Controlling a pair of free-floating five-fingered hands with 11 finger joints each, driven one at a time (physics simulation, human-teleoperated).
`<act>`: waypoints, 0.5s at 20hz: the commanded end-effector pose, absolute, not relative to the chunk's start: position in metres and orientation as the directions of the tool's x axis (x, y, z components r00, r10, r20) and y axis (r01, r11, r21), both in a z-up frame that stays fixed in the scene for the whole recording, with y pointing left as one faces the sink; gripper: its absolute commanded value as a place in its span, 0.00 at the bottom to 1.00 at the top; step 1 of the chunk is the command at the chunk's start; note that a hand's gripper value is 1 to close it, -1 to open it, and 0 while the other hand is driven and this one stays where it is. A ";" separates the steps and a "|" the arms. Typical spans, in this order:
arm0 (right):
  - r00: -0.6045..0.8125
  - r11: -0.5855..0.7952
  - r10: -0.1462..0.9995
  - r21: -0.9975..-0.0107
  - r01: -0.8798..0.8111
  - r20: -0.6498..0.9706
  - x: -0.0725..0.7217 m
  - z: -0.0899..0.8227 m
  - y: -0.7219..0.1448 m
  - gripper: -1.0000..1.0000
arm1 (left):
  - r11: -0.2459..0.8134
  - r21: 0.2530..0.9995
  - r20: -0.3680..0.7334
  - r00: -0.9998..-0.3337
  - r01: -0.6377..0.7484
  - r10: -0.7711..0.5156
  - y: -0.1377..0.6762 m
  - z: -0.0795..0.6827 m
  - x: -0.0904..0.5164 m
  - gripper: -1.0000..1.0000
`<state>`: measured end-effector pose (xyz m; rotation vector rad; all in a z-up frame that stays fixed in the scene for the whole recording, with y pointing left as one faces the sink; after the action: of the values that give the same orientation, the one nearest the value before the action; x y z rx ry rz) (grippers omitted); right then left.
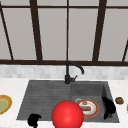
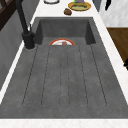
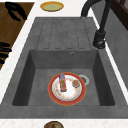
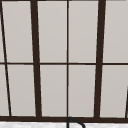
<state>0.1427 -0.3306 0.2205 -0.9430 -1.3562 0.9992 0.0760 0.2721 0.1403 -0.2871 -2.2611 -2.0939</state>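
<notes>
Hovering in front of the counter's front edge, at four o'clock in the front view, the right hand (image 1: 109, 107) hangs with fingers pointing down, relaxed, clasping nothing. At its nine o'clock lies the red-rimmed plate (image 1: 88, 108) on the basin floor, carrying a small packet (image 3: 62, 82) and a round brown morsel (image 3: 75, 83); hand and plate are well apart. At the hand's two o'clock, a brown round item (image 1: 119, 100) sits on the counter. Over at seven o'clock, the left hand (image 1: 34, 120) floats by the front edge, curled, empty. A red ball (image 1: 67, 114) sits dead centre at six o'clock. The black faucet (image 1: 70, 72) stands at twelve, a yellow-green plate (image 1: 4, 103) at nine.
</notes>
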 end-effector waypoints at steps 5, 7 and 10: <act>0.015 0.305 0.952 -0.952 0.003 0.305 0.094 0.239 -0.305 0.00 | 0.068 0.984 0.159 -0.982 0.167 0.104 0.272 0.140 0.076 0.50; 0.030 0.315 0.948 -0.949 0.035 0.316 0.082 0.243 -0.302 0.00 | 0.068 0.984 0.159 -0.982 0.167 0.104 0.272 0.140 0.076 0.50; 0.040 0.316 0.947 -0.948 0.049 0.318 0.064 0.246 -0.294 0.00 | 0.068 0.984 0.159 -0.982 0.167 0.104 0.272 0.140 0.076 0.50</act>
<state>0.0814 -0.3003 0.2449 -0.9836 -1.3678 0.9570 0.0760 0.2721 0.1403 -0.2871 -2.2611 -2.0939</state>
